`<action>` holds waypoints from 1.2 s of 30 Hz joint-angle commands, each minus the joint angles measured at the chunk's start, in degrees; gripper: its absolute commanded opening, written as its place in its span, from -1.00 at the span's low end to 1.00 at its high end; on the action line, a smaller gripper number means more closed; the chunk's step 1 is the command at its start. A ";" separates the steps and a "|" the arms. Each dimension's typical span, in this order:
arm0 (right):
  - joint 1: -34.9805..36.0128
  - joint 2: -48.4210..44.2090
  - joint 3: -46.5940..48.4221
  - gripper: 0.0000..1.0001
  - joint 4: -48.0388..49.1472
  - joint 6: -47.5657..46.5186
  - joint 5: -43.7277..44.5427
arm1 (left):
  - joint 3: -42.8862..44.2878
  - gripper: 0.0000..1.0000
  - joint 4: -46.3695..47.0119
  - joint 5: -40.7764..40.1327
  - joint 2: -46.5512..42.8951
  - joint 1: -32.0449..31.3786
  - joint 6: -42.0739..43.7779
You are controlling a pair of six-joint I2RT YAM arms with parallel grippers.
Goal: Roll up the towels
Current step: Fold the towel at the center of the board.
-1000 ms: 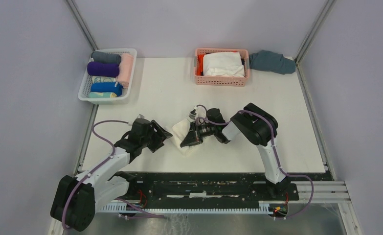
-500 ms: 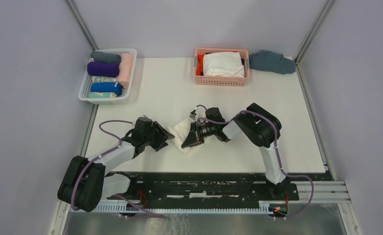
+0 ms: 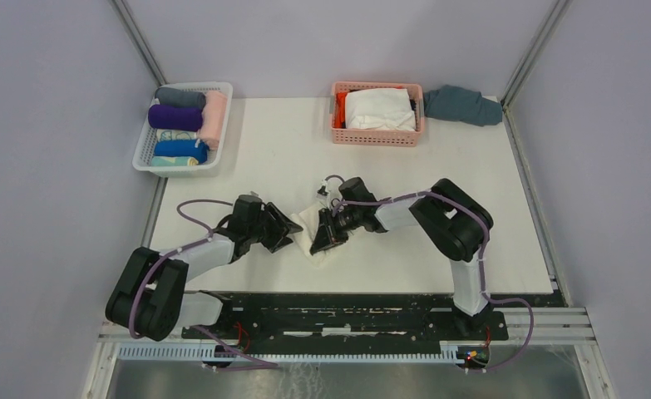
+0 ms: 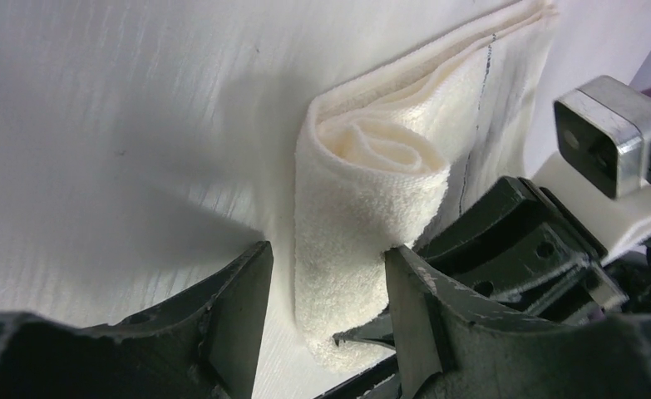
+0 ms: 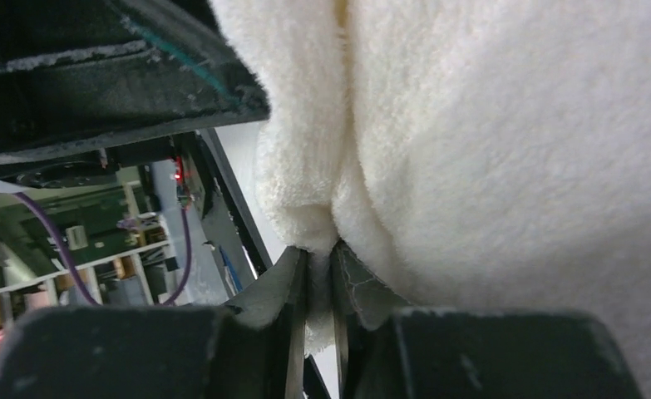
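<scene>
The cream-white towel (image 3: 308,226) lies partly rolled on the table (image 3: 438,183) between both grippers; its spiral end (image 4: 372,154) faces the left wrist camera. My left gripper (image 3: 287,233) (image 4: 326,278) is open and straddles the roll's near end: one finger touches the cloth, the other stands apart with table showing between. On the roll's other side, my right gripper (image 3: 322,238) (image 5: 319,249) is shut on a thin fold of the cream-white towel (image 5: 513,150). The deep purple towel (image 3: 175,117) sits rolled in the white basket (image 3: 144,160) at the back left.
The white basket also holds several other rolled cloths. A pink basket (image 3: 377,138) with bright white cloth and orange fabric stands at the back centre, with a teal-grey cloth (image 3: 463,105) to its right. The black rail (image 3: 347,316) runs along the near edge.
My left gripper slid right up to the roll's end and its jaws narrowed. My right gripper turned somewhat, staying on the towel, its jaws loosening a little.
</scene>
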 commanded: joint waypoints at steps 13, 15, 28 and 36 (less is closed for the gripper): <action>13.68 -21.29 5.62 -0.12 -33.62 -21.71 46.70 | 2.45 0.04 -6.27 -9.84 7.07 -2.77 1.99; 15.47 -23.14 5.87 -0.09 -34.10 -23.17 51.72 | 2.71 0.04 -6.86 -10.56 7.23 -3.36 2.01; 24.71 -16.62 13.37 0.10 -31.54 -29.46 61.74 | 3.90 0.03 -9.22 -12.49 8.09 -5.03 1.26; 24.98 -10.23 14.78 0.10 -34.46 -28.96 65.73 | 3.83 0.04 -9.50 -12.73 8.36 -5.26 0.47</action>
